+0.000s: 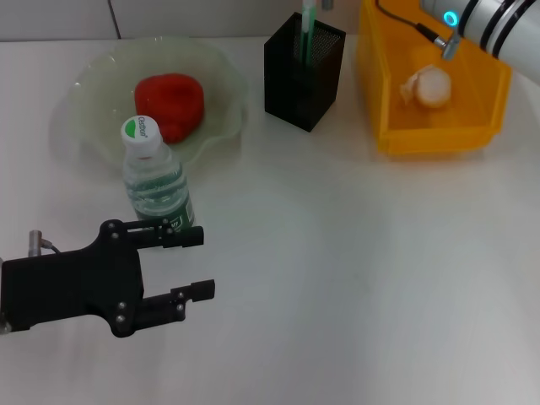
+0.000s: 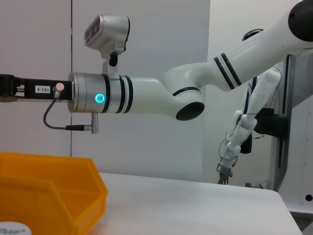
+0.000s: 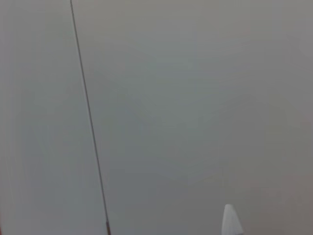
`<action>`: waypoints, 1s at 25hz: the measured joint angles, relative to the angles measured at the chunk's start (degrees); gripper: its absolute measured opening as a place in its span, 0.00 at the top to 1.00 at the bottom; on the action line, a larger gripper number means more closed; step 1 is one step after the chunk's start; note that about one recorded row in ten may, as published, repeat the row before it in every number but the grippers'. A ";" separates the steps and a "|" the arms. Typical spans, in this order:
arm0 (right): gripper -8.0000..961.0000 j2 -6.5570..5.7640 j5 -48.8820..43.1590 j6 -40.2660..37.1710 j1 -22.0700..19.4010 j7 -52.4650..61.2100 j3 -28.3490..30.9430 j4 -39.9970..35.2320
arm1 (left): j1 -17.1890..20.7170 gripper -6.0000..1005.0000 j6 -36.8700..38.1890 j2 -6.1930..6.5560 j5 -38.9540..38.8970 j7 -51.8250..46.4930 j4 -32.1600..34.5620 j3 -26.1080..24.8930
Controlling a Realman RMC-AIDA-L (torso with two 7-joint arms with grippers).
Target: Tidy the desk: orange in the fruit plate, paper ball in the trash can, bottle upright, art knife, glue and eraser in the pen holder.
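A: Where does the left gripper (image 1: 196,263) sit?

B: Low on the robot's left side of the white table (image 1: 354,278), just in front of the bottle (image 1: 154,179). Its two black fingers are spread apart with nothing between them, and the upper finger (image 1: 179,235) lies right by the base of the bottle.

A: And the bottle itself?

B: It stands upright, white-and-green cap on top, just in front of the rim of the fruit plate (image 1: 93,84).

A: What lies in the plate?

B: A red-orange fruit (image 1: 171,103), resting in the middle of the pale translucent dish.

A: The pen holder?

B: The black mesh pen holder (image 1: 304,72) stands between the plate and the yellow bin (image 1: 426,135). A green-tipped stick (image 1: 308,25) rises out of it; what else is inside, I cannot tell.

A: The paper ball?

B: A crumpled whitish ball (image 1: 430,87) lies on the floor of the yellow bin, which serves as the trash can.

A: And the right arm?

B: Its white forearm (image 1: 494,29) reaches over the far right corner, above the bin. From the left wrist camera the same arm (image 2: 142,95) stretches across above the bin's yellow wall (image 2: 54,188). The right gripper's fingers show nowhere, so I cannot tell whether they are parted or closed
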 joint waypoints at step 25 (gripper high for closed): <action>0.85 0.02 -0.56 5.61 3.83 -0.68 -4.16 2.95 | -0.21 0.41 -0.02 -0.72 0.23 0.74 -0.14 0.37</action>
